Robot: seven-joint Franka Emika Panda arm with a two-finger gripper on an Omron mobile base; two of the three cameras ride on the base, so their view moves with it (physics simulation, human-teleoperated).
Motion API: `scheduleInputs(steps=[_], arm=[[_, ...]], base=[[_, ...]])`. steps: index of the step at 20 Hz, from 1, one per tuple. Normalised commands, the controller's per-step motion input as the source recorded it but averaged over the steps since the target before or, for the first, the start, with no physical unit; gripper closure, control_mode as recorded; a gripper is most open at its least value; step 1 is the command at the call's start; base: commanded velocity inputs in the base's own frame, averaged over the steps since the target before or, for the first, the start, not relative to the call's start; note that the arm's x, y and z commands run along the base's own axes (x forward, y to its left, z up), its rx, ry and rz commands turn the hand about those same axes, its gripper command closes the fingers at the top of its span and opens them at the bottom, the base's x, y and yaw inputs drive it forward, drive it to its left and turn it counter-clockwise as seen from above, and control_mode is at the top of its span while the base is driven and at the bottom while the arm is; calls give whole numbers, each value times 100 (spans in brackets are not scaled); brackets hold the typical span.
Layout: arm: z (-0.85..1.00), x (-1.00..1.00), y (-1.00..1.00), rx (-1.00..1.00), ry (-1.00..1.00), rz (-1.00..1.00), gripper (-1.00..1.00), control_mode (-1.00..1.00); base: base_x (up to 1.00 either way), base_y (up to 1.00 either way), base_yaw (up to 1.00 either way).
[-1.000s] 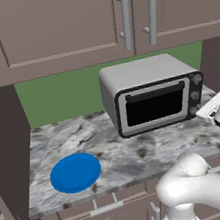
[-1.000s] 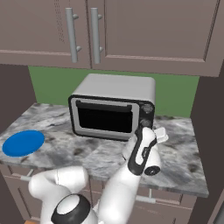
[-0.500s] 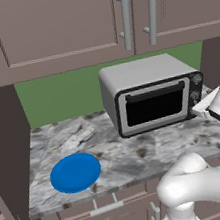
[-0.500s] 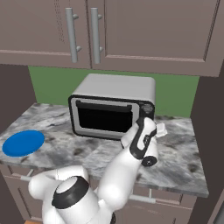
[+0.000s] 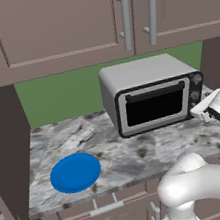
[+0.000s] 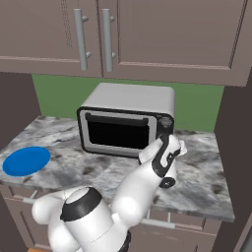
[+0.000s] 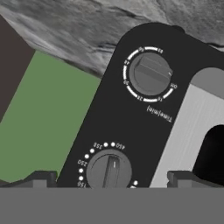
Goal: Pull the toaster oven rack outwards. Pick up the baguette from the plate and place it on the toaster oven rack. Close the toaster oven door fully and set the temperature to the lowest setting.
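The toaster oven [image 5: 141, 74] stands at the back of the counter with its door [image 5: 155, 105] shut against the front. The rack and the baguette are hidden from me. The blue plate [image 5: 75, 172] lies bare at the counter's left, also visible as the plate [image 6: 26, 160]. My gripper [image 5: 201, 112] is open right in front of the dark knob panel [image 6: 166, 125] on the oven's right side. In the hand view the gripper [image 7: 111, 178] straddles the lower, temperature knob [image 7: 109, 169], with the timer knob [image 7: 151, 72] above it. I cannot tell whether the fingers touch the knob.
Upper cabinets with bar handles [image 5: 126, 18] hang over the oven. A green wall [image 5: 59, 95] runs behind the marble counter [image 5: 139, 152]. A dark side wall [image 6: 236, 147] stands close to the right of the oven.
The hand has risen a little and closed in on the oven's knob panel. The jaws have stayed open. Oven and plate have not moved.
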Motion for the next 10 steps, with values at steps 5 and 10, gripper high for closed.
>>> scheduleInputs(steps=[5,10], arm=[[0,17,2,0,0,0,-100,-100],[0,14,4,0,0,0,-100,-100]], base=[[0,0,0],[0,0,0]])
